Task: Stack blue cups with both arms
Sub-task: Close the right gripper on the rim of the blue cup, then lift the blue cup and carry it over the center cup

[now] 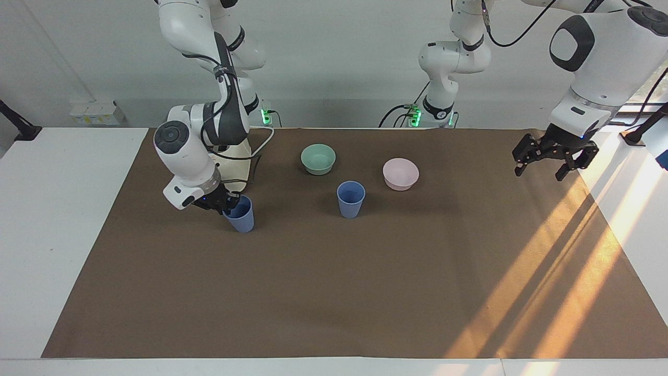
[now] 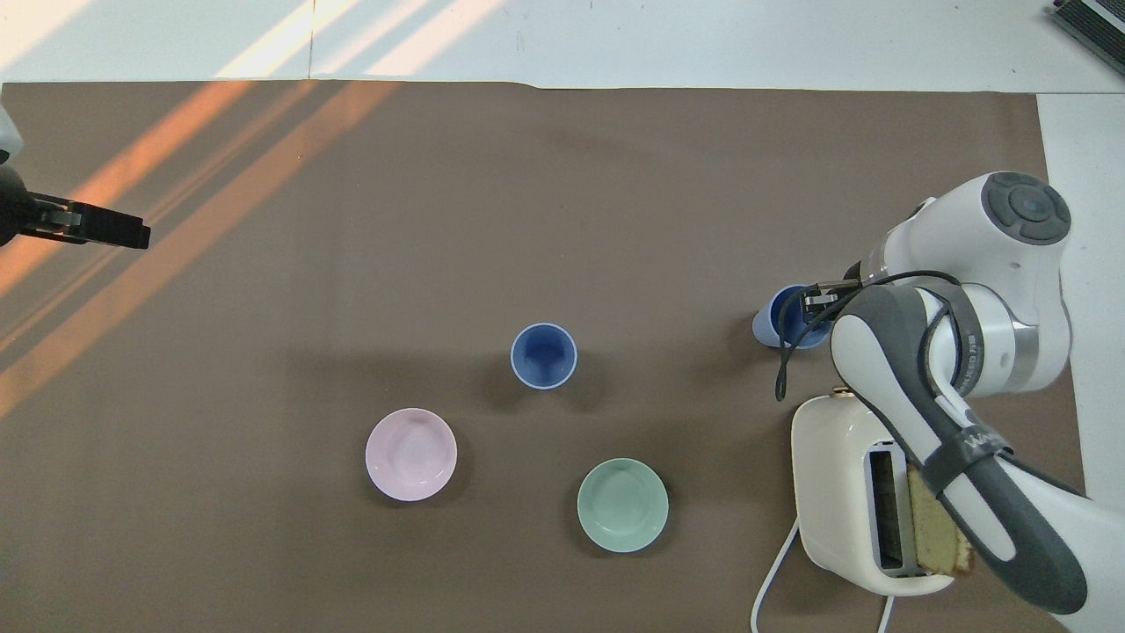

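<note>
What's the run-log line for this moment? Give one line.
right gripper at rim of blue cup | left gripper open, waiting | second blue cup upright, unstacked
</note>
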Robot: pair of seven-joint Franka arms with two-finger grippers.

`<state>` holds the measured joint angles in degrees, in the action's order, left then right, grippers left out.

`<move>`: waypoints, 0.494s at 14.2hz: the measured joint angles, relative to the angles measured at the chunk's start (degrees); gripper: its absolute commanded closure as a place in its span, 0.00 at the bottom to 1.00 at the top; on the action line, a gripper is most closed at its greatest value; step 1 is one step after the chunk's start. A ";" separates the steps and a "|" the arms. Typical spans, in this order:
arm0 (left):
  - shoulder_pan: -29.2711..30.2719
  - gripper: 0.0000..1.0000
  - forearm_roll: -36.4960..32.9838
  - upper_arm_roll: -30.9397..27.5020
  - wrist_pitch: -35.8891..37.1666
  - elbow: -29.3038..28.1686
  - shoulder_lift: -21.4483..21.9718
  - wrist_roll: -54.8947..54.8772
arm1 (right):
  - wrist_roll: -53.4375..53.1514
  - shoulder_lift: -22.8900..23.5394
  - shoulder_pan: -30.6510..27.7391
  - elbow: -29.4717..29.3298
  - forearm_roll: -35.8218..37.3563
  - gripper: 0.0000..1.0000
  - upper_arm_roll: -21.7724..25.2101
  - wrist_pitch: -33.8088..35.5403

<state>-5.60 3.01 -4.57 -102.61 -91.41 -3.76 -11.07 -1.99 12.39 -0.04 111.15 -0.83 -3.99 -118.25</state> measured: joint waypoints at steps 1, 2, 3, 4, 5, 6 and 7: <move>0.00 0.00 0.02 0.00 0.00 0.01 0.00 0.03 | 0.01 -0.18 0.02 -0.73 -0.12 1.00 -0.22 0.66; 0.00 0.00 0.03 0.00 -0.01 0.01 0.00 0.04 | -0.07 -0.37 0.04 -2.13 -0.17 1.00 -0.63 2.45; 0.00 0.00 0.03 0.01 0.00 0.01 -0.01 0.04 | -1.04 -0.61 0.09 -4.40 -0.64 1.00 -1.14 5.16; 0.00 0.00 0.03 0.02 0.00 0.00 -0.05 0.04 | -3.12 -0.95 0.16 -7.32 -1.68 1.00 -1.57 8.27; 0.00 0.00 0.03 0.03 0.00 0.00 -0.08 0.04 | -4.69 -1.36 0.24 -10.14 -2.66 1.00 -1.78 11.15; 0.00 0.00 0.03 0.04 0.00 0.00 -0.11 0.04 | -5.51 -1.71 0.40 -12.79 -3.21 1.00 -2.04 13.66; 0.00 0.00 0.03 0.05 0.04 0.00 -0.11 0.03 | -6.01 -2.00 0.77 -15.08 -3.56 1.00 -2.58 15.30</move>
<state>-5.60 3.05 -4.52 -102.58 -91.41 -3.87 -11.04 -7.99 10.39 0.73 96.07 -4.39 -6.57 -102.95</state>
